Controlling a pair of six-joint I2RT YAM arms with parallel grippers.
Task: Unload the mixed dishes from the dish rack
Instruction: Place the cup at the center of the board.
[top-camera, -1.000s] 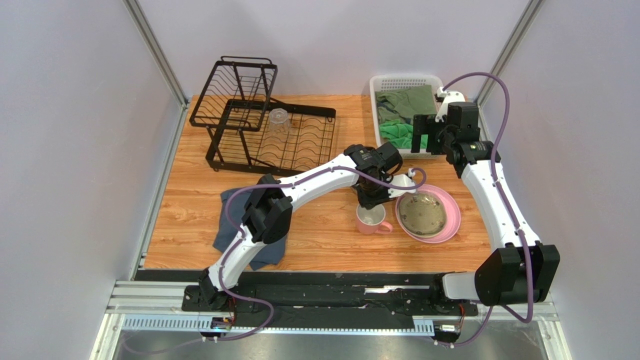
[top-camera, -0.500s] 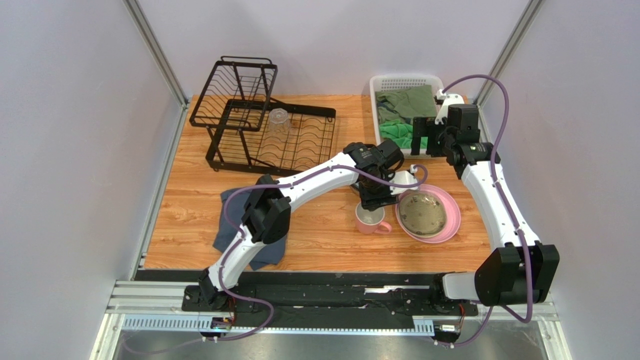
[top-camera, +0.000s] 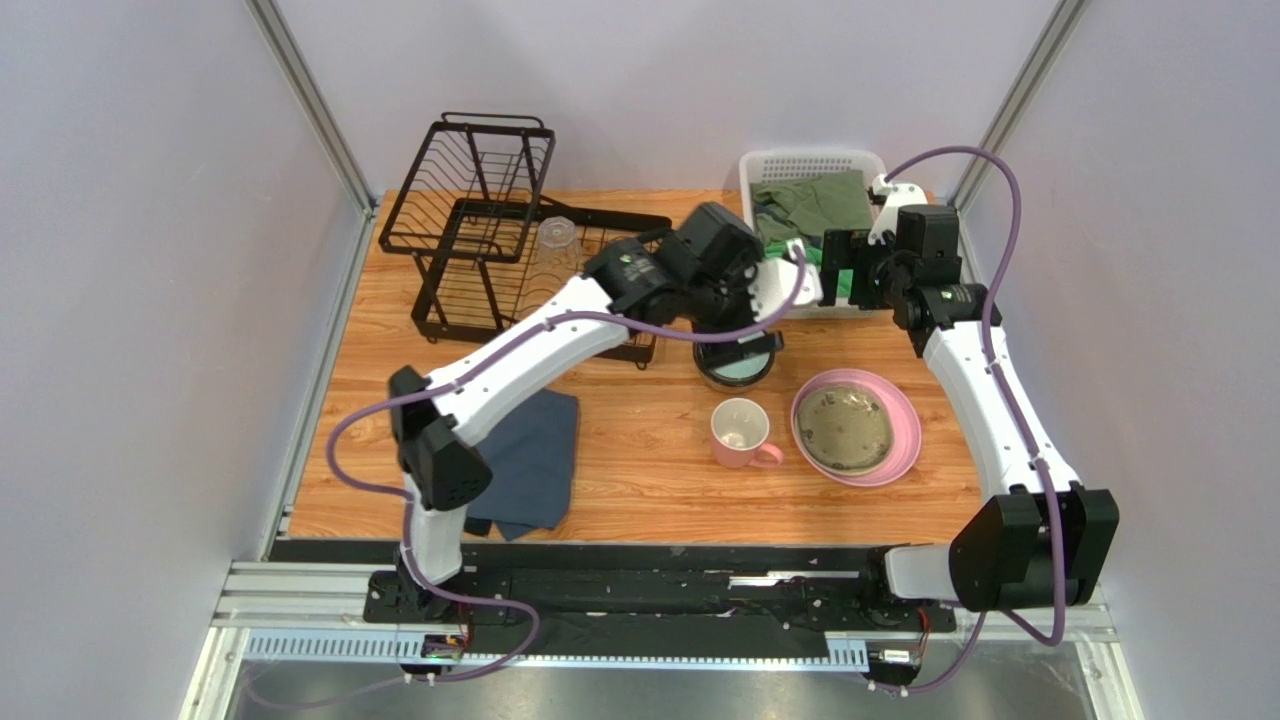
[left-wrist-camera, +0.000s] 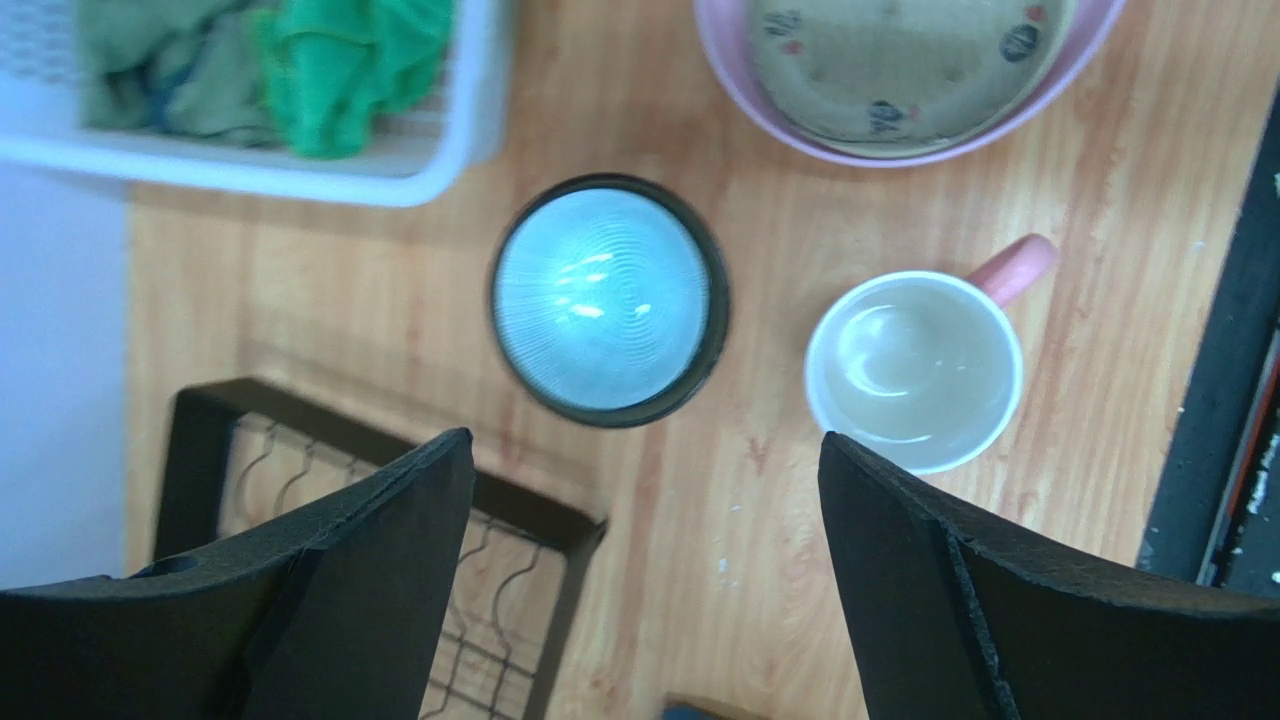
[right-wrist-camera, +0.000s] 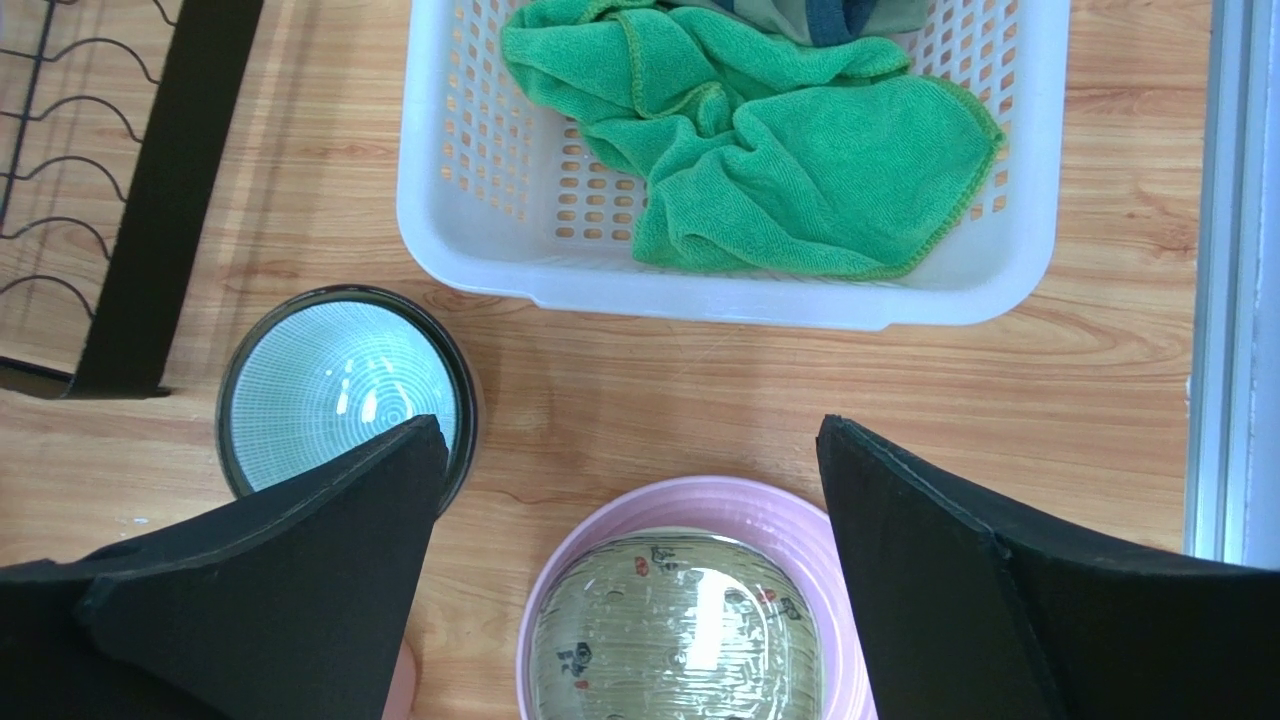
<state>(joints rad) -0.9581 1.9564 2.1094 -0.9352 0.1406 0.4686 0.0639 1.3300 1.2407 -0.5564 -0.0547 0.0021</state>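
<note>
Spreading wide with nothing between them, the fingers (left-wrist-camera: 962, 600) of the left gripper (left-wrist-camera: 646, 450) hang in the air above the dark bowl (left-wrist-camera: 609, 300), which sits upright on the table (top-camera: 646, 465) with its teal inside facing up. The left gripper touches no dish. The right gripper (right-wrist-camera: 631, 435) also stands open and empty, held high near the white basket (right-wrist-camera: 451, 225) of green cloths (right-wrist-camera: 781, 165).

Just beside the bowl, toward the arms' bases, stands the pink mug (top-camera: 741, 431), mouth up and handle pointing right. Beside that, the cream plate (top-camera: 843, 425) lies inside the pink plate (top-camera: 906, 435). All four are on the wood, well apart from the dish rack (top-camera: 481, 180).

The clear glass (top-camera: 558, 240) is the only dish seen in the rack. It stands on the lower slotted tray, close under the edge of the raised upper shelf. Whether it is mouth up or mouth down cannot be told.

By this layout the unloading looks nearly done, and the step in hand appears to be the move between dishes, with the glass as the last one to fetch. The left arm is nearer to it. The next move would call for swinging the open fingers back and to the left over the tray, then coming down beside the upper shelf without catching its wires. The fingers would then close on the smooth glass firmly enough that it does not slip.
</note>
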